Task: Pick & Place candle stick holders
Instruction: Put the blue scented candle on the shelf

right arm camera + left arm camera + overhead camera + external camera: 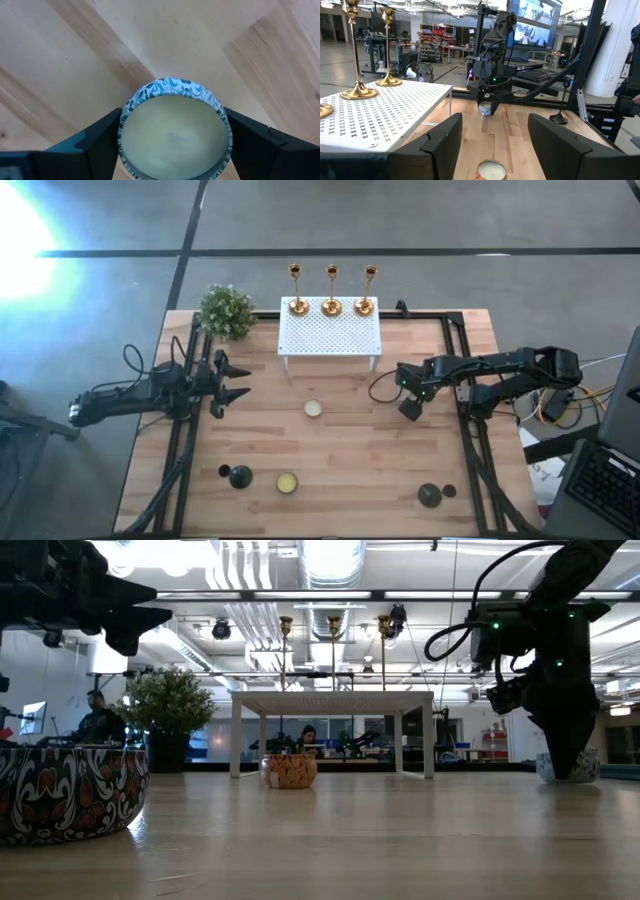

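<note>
Seemingly gripped, candle tin [174, 131], right gripper [410, 408]

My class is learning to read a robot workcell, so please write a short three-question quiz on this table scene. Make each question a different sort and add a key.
1. Count: how many gold candlesticks stand on the white rack?
2. True or false: the left gripper is shut on something.
3. Fill the blank: the right gripper is down at the table over a ____.

Key
1. Three.
2. False: its fingers stand apart with nothing between them.
3. A blue-patterned candle tin.
</note>
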### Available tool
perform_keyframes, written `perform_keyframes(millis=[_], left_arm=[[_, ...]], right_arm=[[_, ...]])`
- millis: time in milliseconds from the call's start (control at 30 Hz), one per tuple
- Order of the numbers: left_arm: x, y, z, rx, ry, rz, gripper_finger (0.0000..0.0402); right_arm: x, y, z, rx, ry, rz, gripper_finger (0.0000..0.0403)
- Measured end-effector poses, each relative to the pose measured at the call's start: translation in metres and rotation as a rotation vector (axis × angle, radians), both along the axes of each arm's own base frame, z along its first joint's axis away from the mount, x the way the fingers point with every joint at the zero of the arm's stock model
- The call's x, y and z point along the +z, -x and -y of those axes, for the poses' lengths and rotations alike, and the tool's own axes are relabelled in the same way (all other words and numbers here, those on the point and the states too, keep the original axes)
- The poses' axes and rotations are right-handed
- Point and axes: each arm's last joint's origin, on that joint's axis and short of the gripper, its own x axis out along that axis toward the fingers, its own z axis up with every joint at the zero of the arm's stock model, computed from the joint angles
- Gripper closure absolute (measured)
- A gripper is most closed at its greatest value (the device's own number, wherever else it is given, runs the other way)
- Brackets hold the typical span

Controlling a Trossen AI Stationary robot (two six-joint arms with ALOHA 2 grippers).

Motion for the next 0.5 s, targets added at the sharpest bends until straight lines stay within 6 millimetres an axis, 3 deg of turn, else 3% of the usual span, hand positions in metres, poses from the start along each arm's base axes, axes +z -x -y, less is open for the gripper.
perform_keyframes(millis=[233,500], left_arm=[[0.000,0.000,0.000,0.000,0.000,0.000,0.0170],[0.000,0.000,0.000,0.000,0.001,0.000,0.0170]], right_arm=[[0.026,-0.009,0.002,0.010,-0.006,-0.021,0.0114],[0.081,-0.034,0.007,0.082,0.026,0.095,0.0114]])
